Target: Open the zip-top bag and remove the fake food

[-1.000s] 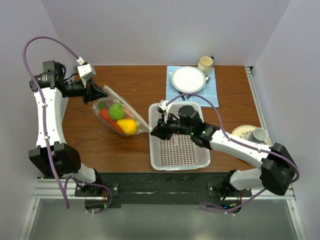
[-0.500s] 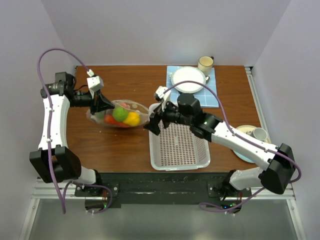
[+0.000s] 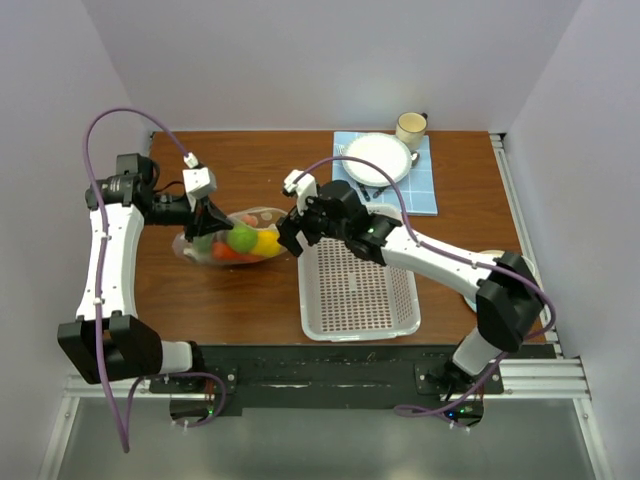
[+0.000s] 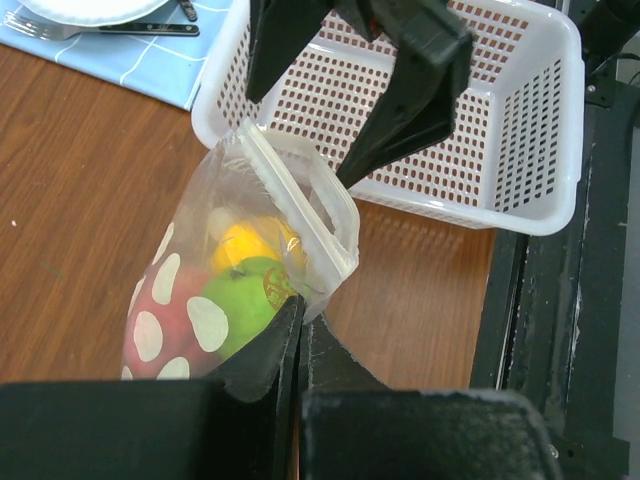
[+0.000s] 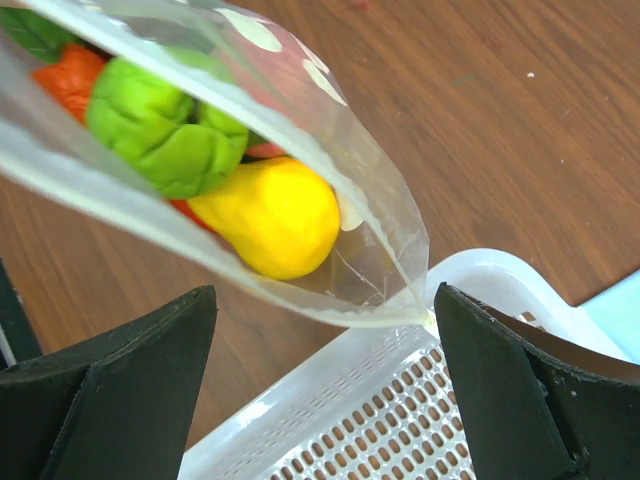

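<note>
Position: the zip-top bag (image 3: 236, 238) sat left of centre in the top view, over the table (image 3: 250, 300). Its right end was just beside the upper-left corner of the white basket (image 3: 355, 295). My left gripper (image 4: 301, 335) was pressed together at bottom centre of the left wrist view, pinching a fold of the bag's film. My right gripper (image 3: 290, 238) was spread wide with nothing between its fingers (image 5: 120, 390). It hovered at the bag's zip end, apart from it as far as I could tell. All the fake food (image 4: 245, 300) was inside, bunched together: green apple (image 5: 165, 130), yellow pear (image 5: 275, 215), orange carrot (image 5: 70, 70). The pear lay nearest the zip end. I could not tell whether the zip was parted; its thick strip ran along the upper edge of the bag in the left wrist view.

Handling, my judgement: the film was thin, floppy, slick and light on its own, but the pieces weighed it down, so it would sag and swing. Pinching the body would only bunch the film. The best hold was the stiffer zip strip, one lip per gripper, pulled apart. Risks were the film slipping out of the pinch and pieces rolling out onto the table.
</note>
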`<state>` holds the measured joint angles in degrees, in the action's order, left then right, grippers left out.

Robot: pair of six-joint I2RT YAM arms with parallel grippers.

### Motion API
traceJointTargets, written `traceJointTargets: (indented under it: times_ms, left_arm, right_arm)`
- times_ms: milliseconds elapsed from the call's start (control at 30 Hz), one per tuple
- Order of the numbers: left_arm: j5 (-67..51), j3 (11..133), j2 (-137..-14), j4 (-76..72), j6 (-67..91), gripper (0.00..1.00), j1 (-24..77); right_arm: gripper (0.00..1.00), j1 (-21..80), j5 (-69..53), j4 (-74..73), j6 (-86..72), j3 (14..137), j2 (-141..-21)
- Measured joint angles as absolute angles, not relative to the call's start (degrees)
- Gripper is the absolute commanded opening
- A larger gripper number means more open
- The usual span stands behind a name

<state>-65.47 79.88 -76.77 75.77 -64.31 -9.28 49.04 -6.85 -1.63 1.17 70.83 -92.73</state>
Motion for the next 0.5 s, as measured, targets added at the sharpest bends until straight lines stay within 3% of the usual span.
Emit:
traceJointTargets:
  times_ms: [500]
  left_arm:
    - [-63.92,77.01,-75.7,75.85,-65.78,0.0,-9.21]
  right_arm:
    - [0.95,47.92,-12.99,0.54,2.72,71.64,-90.17]
